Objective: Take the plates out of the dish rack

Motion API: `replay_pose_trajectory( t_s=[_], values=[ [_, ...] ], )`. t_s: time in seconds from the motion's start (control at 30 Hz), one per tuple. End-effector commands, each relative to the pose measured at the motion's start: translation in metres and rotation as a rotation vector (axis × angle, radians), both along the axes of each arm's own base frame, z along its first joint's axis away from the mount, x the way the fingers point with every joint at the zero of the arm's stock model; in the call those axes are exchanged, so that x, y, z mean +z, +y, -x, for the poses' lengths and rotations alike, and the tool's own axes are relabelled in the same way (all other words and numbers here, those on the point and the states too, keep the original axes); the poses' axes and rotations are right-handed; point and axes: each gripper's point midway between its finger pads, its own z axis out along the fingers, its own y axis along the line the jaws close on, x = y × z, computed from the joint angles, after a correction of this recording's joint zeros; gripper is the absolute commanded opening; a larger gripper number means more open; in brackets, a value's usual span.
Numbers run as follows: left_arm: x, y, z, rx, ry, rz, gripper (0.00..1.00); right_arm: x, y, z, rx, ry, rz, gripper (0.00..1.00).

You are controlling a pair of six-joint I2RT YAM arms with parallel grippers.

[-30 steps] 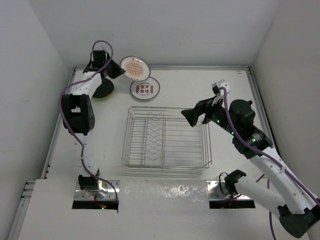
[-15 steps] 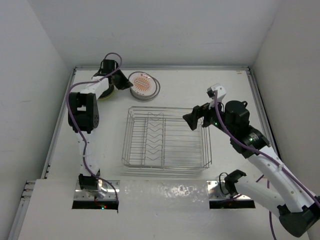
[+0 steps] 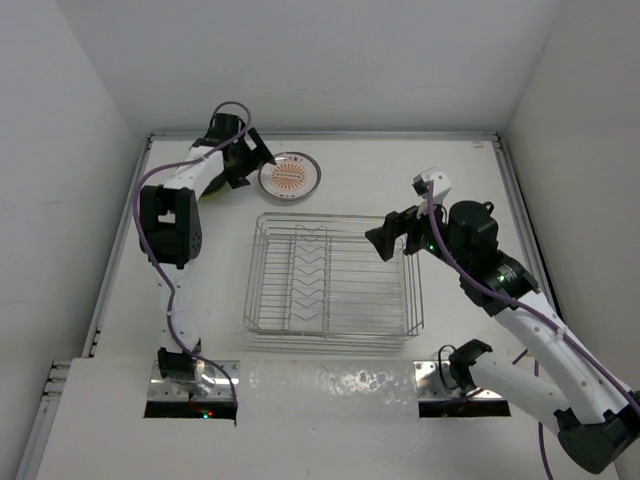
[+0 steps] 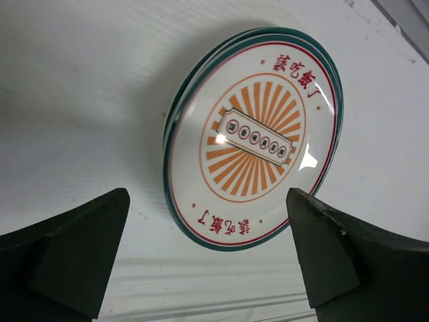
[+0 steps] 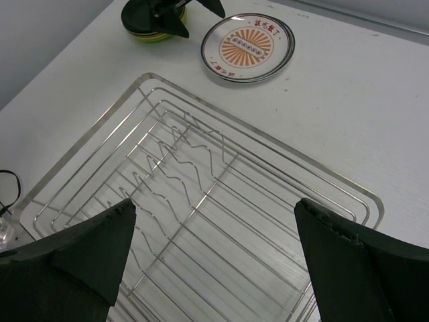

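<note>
Left gripper [image 4: 208,198] fingers spread wide, nothing held; sunburst plates [image 4: 258,134] stacked flat on table [image 4: 80,100]. Right gripper [image 5: 214,204] spread wide too, hung over dish rack [image 3: 330,280].

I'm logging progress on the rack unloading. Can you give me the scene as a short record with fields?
dish rack: mid-table, no plates in its slots
sunburst plate: lying flat, topmost of a small stack beyond the rack's far edge
dark-topped stack: left of the sunburst plate, lime green showing under the dark top plate
left tool: open, over the sunburst plate, holding nothing
right tool: open, above the rack, holding nothing
</note>
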Motion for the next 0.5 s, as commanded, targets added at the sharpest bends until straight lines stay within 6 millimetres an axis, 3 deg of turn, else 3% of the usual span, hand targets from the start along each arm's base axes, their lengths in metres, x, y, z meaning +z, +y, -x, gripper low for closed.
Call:
replay_pose_trajectory(
  t_s=[0.0, 0.13, 0.3, 0.33, 0.37, 0.43, 0.47],
  values=[
    [0.055, 0.009, -0.002, 0.017, -0.087, -0.082, 1.00, 0.009, -0.003, -0.004, -0.011, -0.032, 0.011, 0.99],
    [0.069, 0.006, 0.002, -0.006, -0.087, -0.085, 1.00, 0.002, -0.011, -0.010, -0.056, -0.019, 0.048, 0.99],
    [0.140, 0.022, 0.024, -0.014, -0.196, -0.186, 1.00, -0.020, -0.046, -0.020, -0.259, 0.040, 0.142, 0.99],
    [0.149, 0.028, 0.035, -0.012, -0.194, -0.214, 1.00, -0.023, -0.053, -0.021, -0.297, 0.046, 0.158, 0.99],
    [0.172, 0.036, 0.052, -0.015, -0.230, -0.253, 1.00, -0.027, -0.068, -0.022, -0.372, 0.056, 0.194, 0.99],
    [0.187, 0.053, 0.075, 0.012, -0.246, -0.324, 1.00, -0.028, -0.081, -0.022, -0.438, 0.065, 0.227, 0.99],
    [0.200, 0.062, 0.101, 0.014, -0.269, -0.360, 1.00, -0.028, -0.095, -0.020, -0.498, 0.068, 0.262, 0.99]
  ],
)
